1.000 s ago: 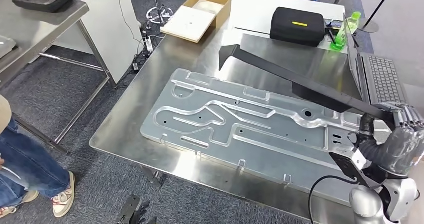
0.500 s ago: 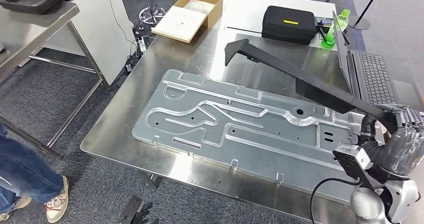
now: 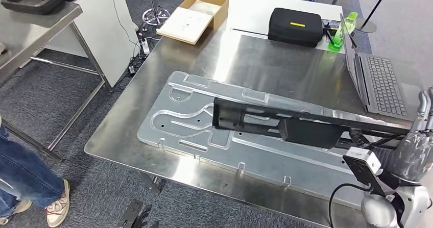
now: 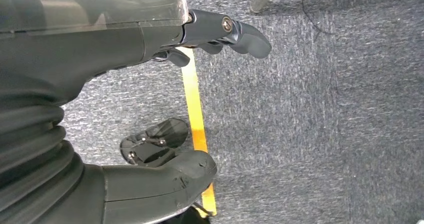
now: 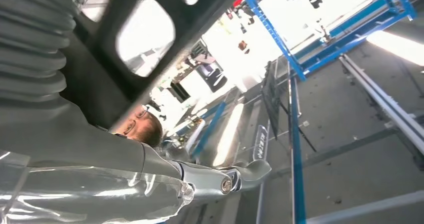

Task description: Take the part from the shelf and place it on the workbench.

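Observation:
The part is a long black bar (image 3: 286, 126) with cut-outs. It stretches level over the big silver stamped plate (image 3: 194, 136) on the steel workbench (image 3: 265, 59). My right hand (image 3: 414, 151) holds the bar's near end at the table's right edge, some fingers (image 3: 425, 101) pointing up. In the right wrist view the black bar (image 5: 150, 58) lies right against my right hand (image 5: 150, 184). My left hand (image 4: 165, 108) hangs over the grey carpet, fingers apart and holding nothing.
A laptop (image 3: 380, 82), a black case (image 3: 295, 26), a green bottle (image 3: 343, 30) and an open cardboard box (image 3: 196, 16) line the workbench's far and right sides. A second steel table (image 3: 35, 29) stands left, and a person's leg (image 3: 25, 179) is beside it.
The bar's far end has swung from the back of the bench round to the left and come down, so it now lies low across the silver plate. My right wrist has turned.

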{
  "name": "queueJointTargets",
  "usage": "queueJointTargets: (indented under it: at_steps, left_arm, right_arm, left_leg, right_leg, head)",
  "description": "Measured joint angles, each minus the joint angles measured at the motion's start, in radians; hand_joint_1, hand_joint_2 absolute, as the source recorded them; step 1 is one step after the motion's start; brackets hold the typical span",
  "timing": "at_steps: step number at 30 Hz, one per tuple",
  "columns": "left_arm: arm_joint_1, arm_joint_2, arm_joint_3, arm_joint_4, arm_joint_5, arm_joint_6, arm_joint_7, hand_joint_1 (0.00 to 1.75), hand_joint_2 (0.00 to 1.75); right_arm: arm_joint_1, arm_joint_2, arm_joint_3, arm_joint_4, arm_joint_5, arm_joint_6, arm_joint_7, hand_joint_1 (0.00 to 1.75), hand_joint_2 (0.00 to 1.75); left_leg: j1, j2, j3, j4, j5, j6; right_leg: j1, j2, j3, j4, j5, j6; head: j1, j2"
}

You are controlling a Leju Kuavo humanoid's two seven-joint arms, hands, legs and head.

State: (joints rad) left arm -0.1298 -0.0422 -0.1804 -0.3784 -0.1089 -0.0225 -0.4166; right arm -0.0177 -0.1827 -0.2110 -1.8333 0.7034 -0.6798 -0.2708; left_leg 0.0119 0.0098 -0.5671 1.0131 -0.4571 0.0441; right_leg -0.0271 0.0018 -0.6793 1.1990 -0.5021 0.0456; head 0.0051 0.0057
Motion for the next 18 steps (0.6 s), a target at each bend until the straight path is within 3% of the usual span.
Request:
queueJointTargets:
  at_steps: [2,4,6,7,10,11,12,13,15,17,18]
  left_arm:
    - [-0.001,0.000,-0.001,-0.001,0.000,0.000,-0.001,0.00,0.87]
    - [-0.002,0.001,-0.001,-0.002,0.000,0.000,-0.002,0.00,0.00]
    - [-0.002,0.001,-0.001,-0.002,0.000,0.001,-0.002,0.00,0.00]
    - [-0.002,0.001,-0.001,-0.002,0.000,0.002,-0.002,0.00,0.00]
    - [0.001,0.001,-0.002,-0.002,0.000,0.004,-0.002,0.00,0.00]
    - [0.003,0.001,-0.002,-0.002,0.000,0.004,-0.002,0.00,0.00]
    - [0.004,0.001,-0.002,-0.002,0.000,0.006,-0.002,0.00,0.00]
    - [0.005,0.001,-0.002,-0.002,0.000,0.007,-0.002,0.00,0.00]
    - [0.004,0.002,-0.002,-0.002,0.001,0.010,-0.002,0.00,0.00]
    - [0.004,0.004,-0.002,-0.003,0.001,0.014,-0.003,0.00,0.00]
    - [0.005,0.005,-0.002,-0.004,0.002,0.017,-0.003,0.00,0.00]
  right_arm:
    - [0.000,-0.003,0.000,-0.001,0.000,0.000,0.000,0.00,0.00]
    - [0.001,-0.005,-0.001,-0.002,-0.003,0.001,0.000,0.00,0.00]
    - [0.000,-0.005,-0.002,-0.003,-0.013,0.008,0.001,0.00,0.00]
    - [0.000,-0.005,-0.003,-0.004,-0.019,0.013,0.003,0.00,0.00]
    - [0.000,-0.005,-0.006,-0.004,-0.041,0.031,0.011,0.00,0.00]
    - [0.001,-0.005,-0.007,-0.004,-0.047,0.035,0.014,0.00,0.00]
    - [0.002,-0.004,-0.008,-0.004,-0.052,0.038,0.016,0.00,0.00]
    - [0.002,-0.004,-0.010,-0.004,-0.056,0.040,0.018,0.00,0.00]
    - [0.003,-0.002,-0.015,-0.004,-0.065,0.046,0.024,0.00,0.00]
    - [0.003,0.000,-0.019,-0.004,-0.086,0.064,0.040,0.00,0.00]
    - [0.004,0.002,-0.020,-0.004,-0.107,0.080,0.055,0.00,0.44]
  left_leg:
    - [-0.001,-0.001,0.001,0.004,-0.005,-0.016]
    - [-0.002,-0.001,0.002,0.005,-0.008,-0.035]
    - [0.001,-0.001,-0.002,0.022,-0.025,-0.045]
    - [0.001,-0.002,-0.016,0.057,-0.049,-0.048]
    - [0.001,-0.003,-0.103,0.248,-0.142,-0.048]
    - [0.000,-0.003,-0.123,0.290,-0.152,-0.046]
    - [-0.001,-0.003,-0.126,0.296,-0.141,-0.043]
    - [-0.002,-0.003,-0.110,0.260,-0.112,-0.037]
    - [-0.009,-0.005,-0.048,0.125,-0.043,-0.020]
    - [-0.014,-0.006,-0.007,0.032,-0.014,-0.010]
    - [-0.016,-0.006,-0.002,0.017,-0.015,-0.009]
  right_leg:
    - [0.004,0.000,0.053,-0.105,0.033,-0.010]
    - [0.010,0.002,0.080,-0.164,0.043,-0.028]
    - [0.008,0.003,0.083,-0.169,0.046,-0.042]
    - [0.007,0.003,0.084,-0.171,0.047,-0.049]
    - [0.014,0.003,0.083,-0.171,0.046,-0.061]
    - [0.017,0.004,0.084,-0.170,0.046,-0.062]
    - [0.020,0.005,0.085,-0.170,0.046,-0.063]
    - [0.022,0.007,0.086,-0.170,0.045,-0.064]
    - [0.026,0.009,0.089,-0.169,0.044,-0.063]
    - [0.029,0.011,0.086,-0.166,0.044,-0.058]
    - [0.028,0.011,0.084,-0.166,0.045,-0.054]
  head:
    - [0.000,0.000]
    - [0.000,0.000]
    - [0.000,0.000]
    - [0.000,0.000]
    - [-0.001,0.000]
    - [-0.001,0.000]
    - [-0.001,0.000]
    - [-0.001,0.000]
    - [0.000,0.000]
    - [0.000,0.000]
    - [0.000,0.000]
